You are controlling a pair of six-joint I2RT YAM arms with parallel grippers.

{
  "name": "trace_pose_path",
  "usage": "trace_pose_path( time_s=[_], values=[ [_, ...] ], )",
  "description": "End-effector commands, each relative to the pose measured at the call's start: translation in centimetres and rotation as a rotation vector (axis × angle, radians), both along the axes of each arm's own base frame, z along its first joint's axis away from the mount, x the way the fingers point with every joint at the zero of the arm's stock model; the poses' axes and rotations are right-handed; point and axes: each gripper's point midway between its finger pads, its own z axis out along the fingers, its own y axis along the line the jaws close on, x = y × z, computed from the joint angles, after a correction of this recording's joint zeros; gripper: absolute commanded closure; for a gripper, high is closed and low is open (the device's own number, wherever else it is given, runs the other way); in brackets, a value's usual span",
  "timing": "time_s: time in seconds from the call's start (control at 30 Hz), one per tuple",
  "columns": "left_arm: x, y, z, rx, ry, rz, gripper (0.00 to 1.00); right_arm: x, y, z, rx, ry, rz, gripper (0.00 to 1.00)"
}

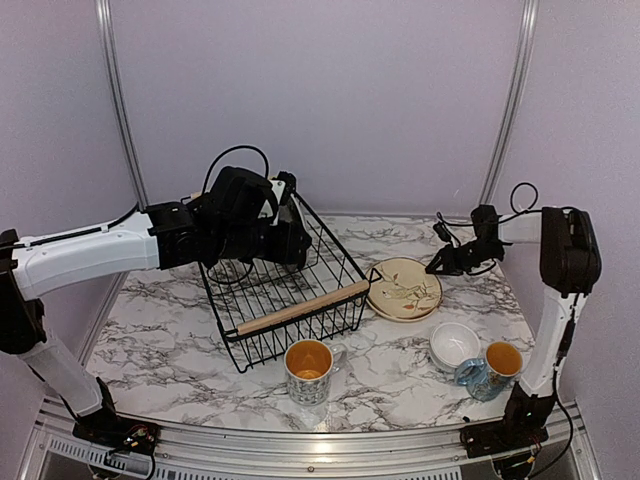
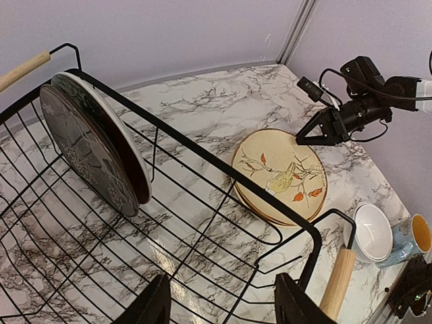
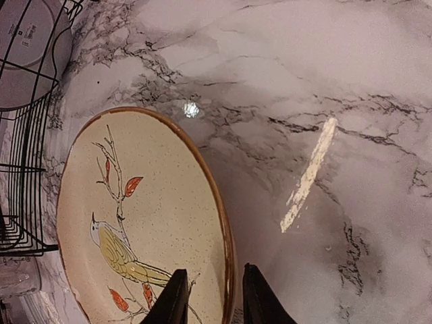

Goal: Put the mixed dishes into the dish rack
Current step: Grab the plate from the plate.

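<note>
small tan plate point(image 3: 135, 229) was laid flat, face up | rim straddled by parted right tool point(image 3: 216, 271) | left tool point(image 2: 221, 280) held spread

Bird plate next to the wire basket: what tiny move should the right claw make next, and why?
Probably close the right claw onto the rim of the bird plate. Its fingers stand either side of that rim with a gap showing, so the plate is not pinched yet and lies on the marble table, outside the wire basket.
</note>
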Motion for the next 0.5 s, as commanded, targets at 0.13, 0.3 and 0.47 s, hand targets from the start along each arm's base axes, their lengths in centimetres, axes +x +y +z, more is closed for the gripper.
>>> trace_pose_path(
  time_s=[0.13,0.3,0.47],
  values=[
    [-0.5,0.3,-0.2,0.011,0.001,-0.011,0.45,0.1,1.1,-0.2,-0.035,-0.004,0.033,0.83],
    [-0.6,0.4,0.0,0.011,-0.005,-0.009,0.45,0.4,0.8,0.7,-0.06,-0.026,0.021,0.94],
    [-0.6,0.5,-0.1,0.016,-0.003,-0.01,0.45,0.8,0.7,2.8,-0.065,-0.076,0.014,1.0]
  ],
)
